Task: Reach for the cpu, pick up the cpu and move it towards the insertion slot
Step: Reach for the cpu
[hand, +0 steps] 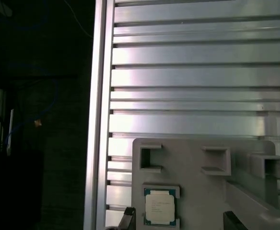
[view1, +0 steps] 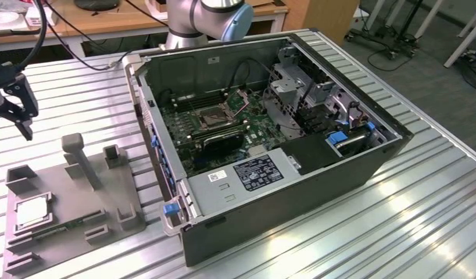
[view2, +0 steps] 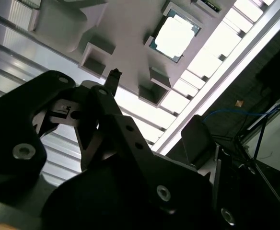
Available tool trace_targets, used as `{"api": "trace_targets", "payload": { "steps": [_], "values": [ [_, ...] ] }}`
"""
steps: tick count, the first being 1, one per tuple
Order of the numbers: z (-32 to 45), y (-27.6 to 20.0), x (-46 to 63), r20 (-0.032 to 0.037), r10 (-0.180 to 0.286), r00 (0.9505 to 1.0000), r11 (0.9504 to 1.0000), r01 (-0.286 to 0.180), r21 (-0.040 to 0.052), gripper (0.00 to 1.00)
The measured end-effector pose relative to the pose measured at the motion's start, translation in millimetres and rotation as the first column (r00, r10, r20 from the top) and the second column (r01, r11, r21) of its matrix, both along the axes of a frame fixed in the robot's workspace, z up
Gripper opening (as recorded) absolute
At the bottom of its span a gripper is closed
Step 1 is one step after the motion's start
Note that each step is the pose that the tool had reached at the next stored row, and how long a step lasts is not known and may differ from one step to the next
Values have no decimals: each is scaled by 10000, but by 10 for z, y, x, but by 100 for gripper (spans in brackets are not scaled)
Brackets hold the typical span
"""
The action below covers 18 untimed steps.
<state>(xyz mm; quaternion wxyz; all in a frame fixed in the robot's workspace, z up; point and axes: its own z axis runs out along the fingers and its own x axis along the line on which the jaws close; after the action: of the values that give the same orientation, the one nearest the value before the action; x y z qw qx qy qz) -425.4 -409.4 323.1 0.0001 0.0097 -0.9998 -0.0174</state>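
At exterior view's left, black two-finger gripper (view1: 11, 116) hovering over slatted metal table (view1: 423, 221), fingertips (hand: 127, 215) apart in first wrist view, holding nothing.

Small flat square silvery-topped cpu (view1: 32, 212) lying untouched in recess of grey moulded fixture plate (view1: 67, 197).

Risk: fingers clipping raised blocks beside recess, or slipping off thin chip edges.

Farther right, square dark metal-framed insertion slot (view1: 214, 119) sitting deep inside open black computer case (view1: 300, 197). Carried chip risking knock against case wall.

open air above the cpu (view1: 32, 214) for me, but the tall post (view1: 77, 158) and low blocks on the fixture plate (view1: 67, 197) stand close by. towards the insertion slot (view1: 214, 119), the case wall (view1: 149, 116) stands between; case top's open, drive cage (view1: 288, 87) just beyond.
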Motion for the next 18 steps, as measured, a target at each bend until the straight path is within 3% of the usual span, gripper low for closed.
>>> {"api": "trace_targets", "payload": {
  "steps": [3,18],
  "values": [
    [-18,-8,-5,1,-1,10000,9999,1,107,78],
    [-48,-9,-4,1,0,10000,9999,0,108,78]
  ]
}}
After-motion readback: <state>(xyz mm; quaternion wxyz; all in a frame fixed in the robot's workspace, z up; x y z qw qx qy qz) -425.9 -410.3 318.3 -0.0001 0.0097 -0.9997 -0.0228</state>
